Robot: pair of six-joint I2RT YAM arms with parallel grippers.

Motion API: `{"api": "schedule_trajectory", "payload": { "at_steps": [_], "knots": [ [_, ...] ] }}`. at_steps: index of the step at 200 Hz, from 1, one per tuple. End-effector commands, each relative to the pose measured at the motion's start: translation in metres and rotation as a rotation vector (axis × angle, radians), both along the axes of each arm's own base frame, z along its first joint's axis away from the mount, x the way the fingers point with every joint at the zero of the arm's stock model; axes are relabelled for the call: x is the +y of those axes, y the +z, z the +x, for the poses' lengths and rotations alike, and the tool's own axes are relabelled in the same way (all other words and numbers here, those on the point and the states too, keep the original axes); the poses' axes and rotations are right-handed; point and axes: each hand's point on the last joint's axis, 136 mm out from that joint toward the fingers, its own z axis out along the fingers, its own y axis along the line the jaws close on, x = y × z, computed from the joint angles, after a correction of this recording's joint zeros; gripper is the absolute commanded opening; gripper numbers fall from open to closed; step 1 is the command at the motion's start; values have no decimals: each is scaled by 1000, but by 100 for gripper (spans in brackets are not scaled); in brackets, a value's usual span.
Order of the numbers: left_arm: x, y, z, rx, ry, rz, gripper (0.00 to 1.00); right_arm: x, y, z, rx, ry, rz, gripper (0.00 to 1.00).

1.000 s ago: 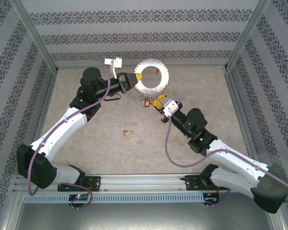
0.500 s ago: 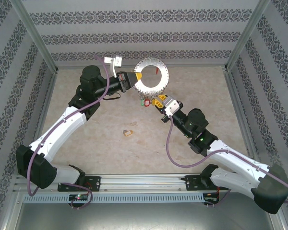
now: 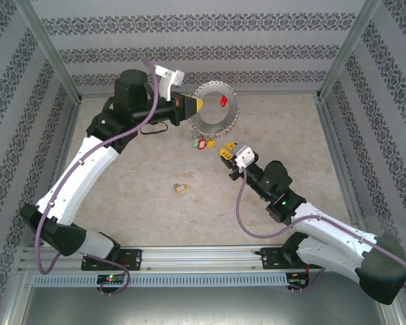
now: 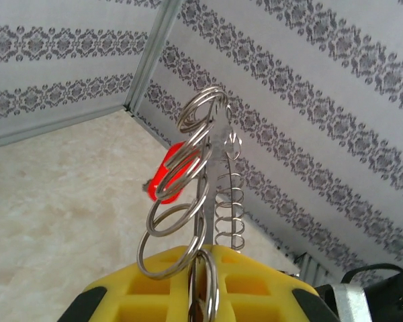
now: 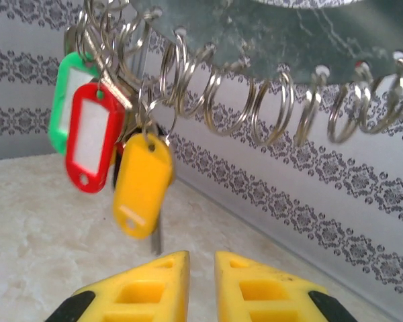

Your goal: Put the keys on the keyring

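Left tool (image 3: 197, 105) clamps keyring (image 3: 213, 124) — right tool (image 3: 224, 150), slightly parted, empty, near its tagged keys (image 3: 203, 143) — brass key (image 3: 181, 188) apart.

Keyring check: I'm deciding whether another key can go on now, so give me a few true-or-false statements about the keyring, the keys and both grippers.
1. The left gripper clamps the keyring by its rim. True.
2. The right gripper holds a key. False: its jaws stand slightly apart below the tags, with nothing between them.
3. A green tag, red tag and yellow tag hang together from the keyring. True.
4. A tan key lies on the table, apart from both grippers. True.
5. The keyring lies flat on the table. False: it is held up in the air.
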Motion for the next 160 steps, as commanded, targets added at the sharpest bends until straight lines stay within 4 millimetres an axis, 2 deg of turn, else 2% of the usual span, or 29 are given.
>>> {"api": "schedule_trajectory", "payload": {
  "at_steps": [1,29,69,98,160],
  "knots": [
    [0,-9,-10,-36,-39,128,0,5,29,-9,-50,38,94,18],
    [-3,-5,-9,-51,-40,118,0,14,40,-17,-80,76,104,18],
    [-5,-2,-9,-57,-43,105,0,23,42,-21,-93,98,93,18],
    [-6,-1,-10,-59,-43,88,0,30,40,-21,-95,107,75,18],
    [-8,-2,-12,-52,-53,65,0,29,43,-12,-118,59,58,19]
  ]
}}
